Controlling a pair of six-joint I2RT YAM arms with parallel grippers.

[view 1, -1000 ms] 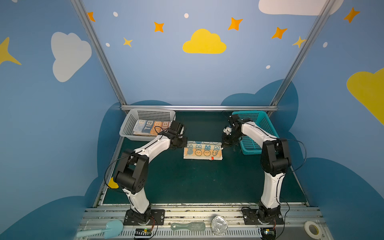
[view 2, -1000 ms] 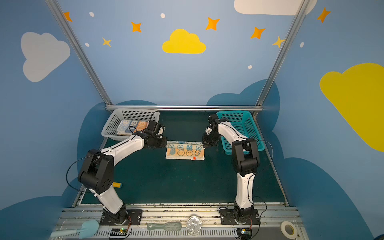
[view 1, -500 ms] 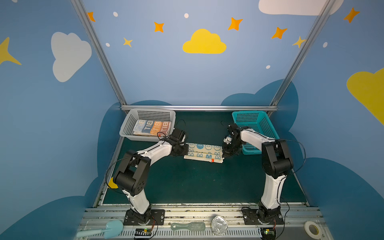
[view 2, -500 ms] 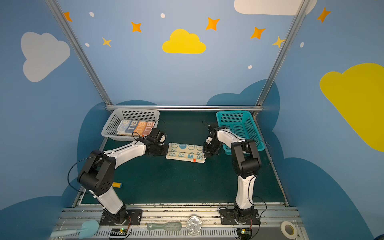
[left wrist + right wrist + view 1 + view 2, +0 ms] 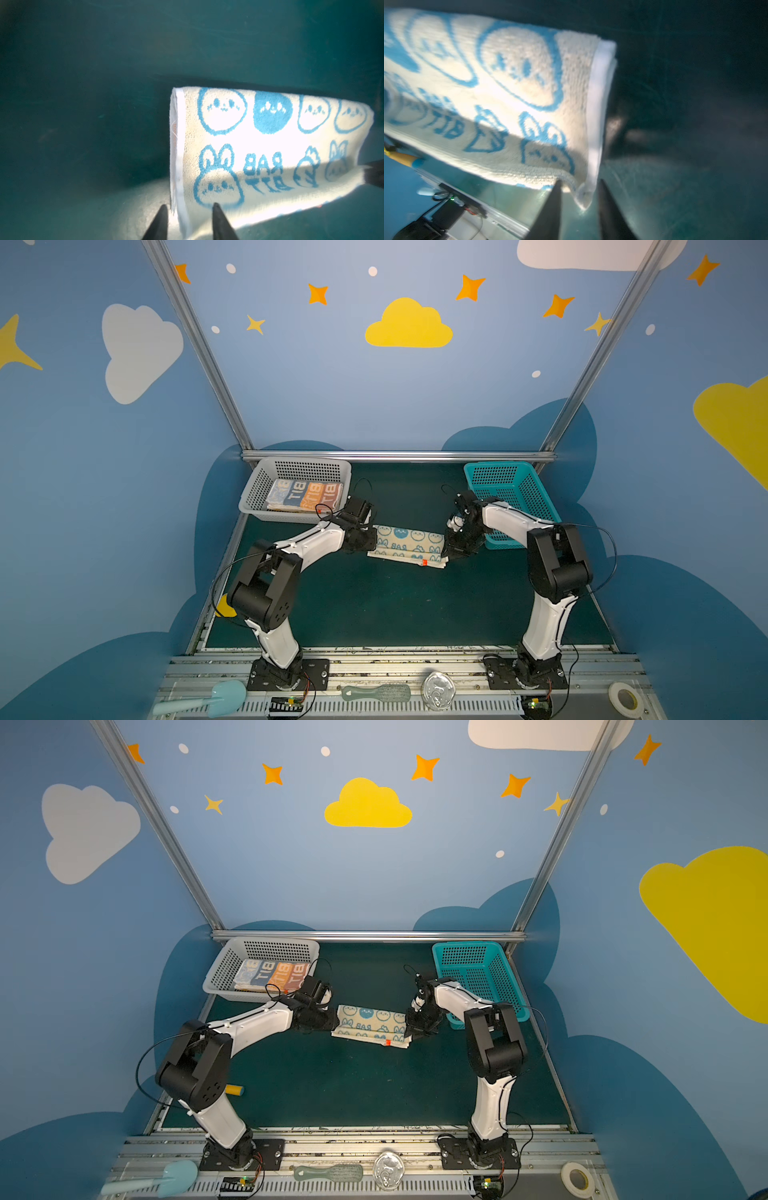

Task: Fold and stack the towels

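Observation:
A cream towel (image 5: 409, 541) (image 5: 372, 1023) with blue bunny faces lies folded into a long strip on the green table in both top views. My left gripper (image 5: 189, 205) is low at its left end (image 5: 370, 540). It is open, and the white hem lies loose between the fingertips. At the right end (image 5: 448, 548), my right gripper (image 5: 579, 182) is also open, with the towel's corner hanging free in the gap. Another folded towel (image 5: 305, 494) (image 5: 272, 974), orange and blue with lettering, lies in the grey basket (image 5: 252, 494).
A teal basket (image 5: 536, 497) stands at the back right, just behind my right arm. A yellow cylinder (image 5: 234, 1090) lies by the left table edge. On the front rail are a light blue scoop (image 5: 208, 697), a brush (image 5: 376, 692), a can (image 5: 437, 689) and a tape roll (image 5: 623, 697).
Both grippers carried the towel's far edge over toward the front and down, folding it so the blue faces now show. Both then opened and let go.

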